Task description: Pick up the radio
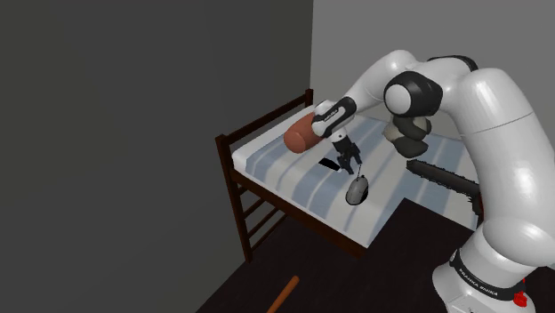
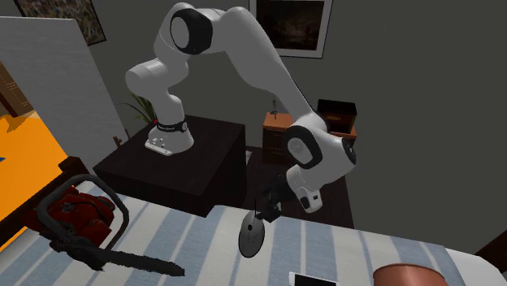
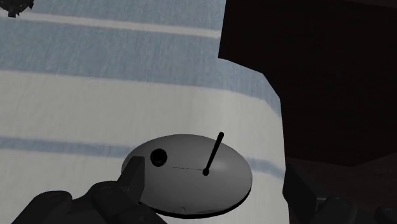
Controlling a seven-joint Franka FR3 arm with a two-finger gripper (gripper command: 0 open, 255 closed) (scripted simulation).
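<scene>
Grey radio (image 3: 191, 181): flat disc with a black knob and a thin antenna. It seems to lie flat on the striped mattress (image 1: 293, 182), near its edge and just under the gripper (image 1: 349, 163).
Handling: we judge it light, rigid and smooth-faced. The antenna looks fragile, so we'd pinch the rim from opposite sides.
Gripper: fingers wide apart, holding nothing. One finger (image 3: 133, 178) sits at the disc's rim, the other well clear.
</scene>
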